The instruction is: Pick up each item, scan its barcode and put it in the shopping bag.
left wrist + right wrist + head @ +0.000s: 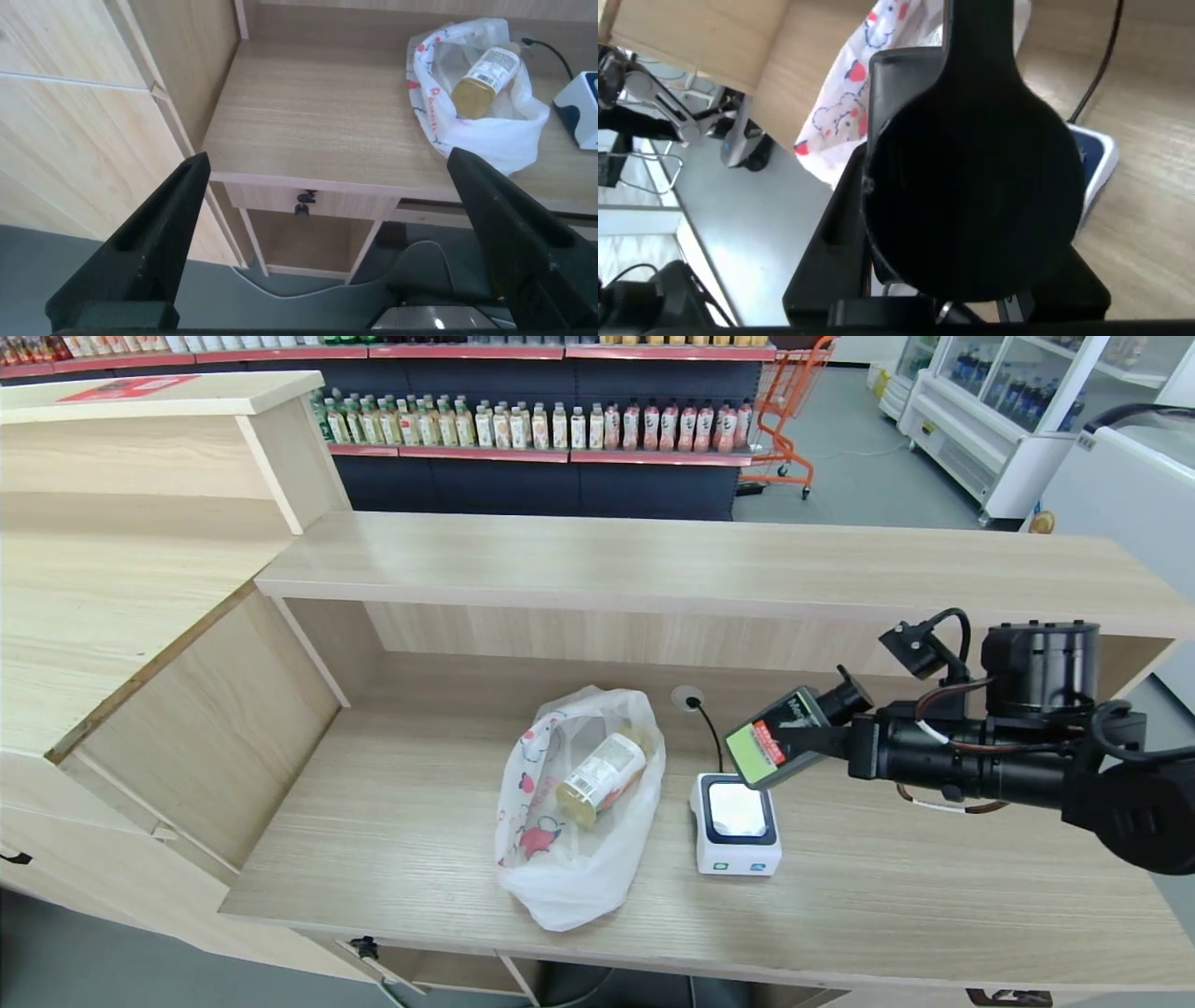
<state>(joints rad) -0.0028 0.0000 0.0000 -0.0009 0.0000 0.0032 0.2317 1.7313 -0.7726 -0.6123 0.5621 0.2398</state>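
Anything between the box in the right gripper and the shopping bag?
Nothing visible. The box, held in the right gripper, hangs above the scanner; the shopping bag lies beside the scanner on the counter, with a bottle inside.

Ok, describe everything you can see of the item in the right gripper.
The item is a small dark boxy pack with a green face and a red label strip. The right gripper is shut on its rear end, holding it in the air, tilted, green face turned up, away from the lit scanner just below it. Only the gripper touches it. No barcode can be made out.
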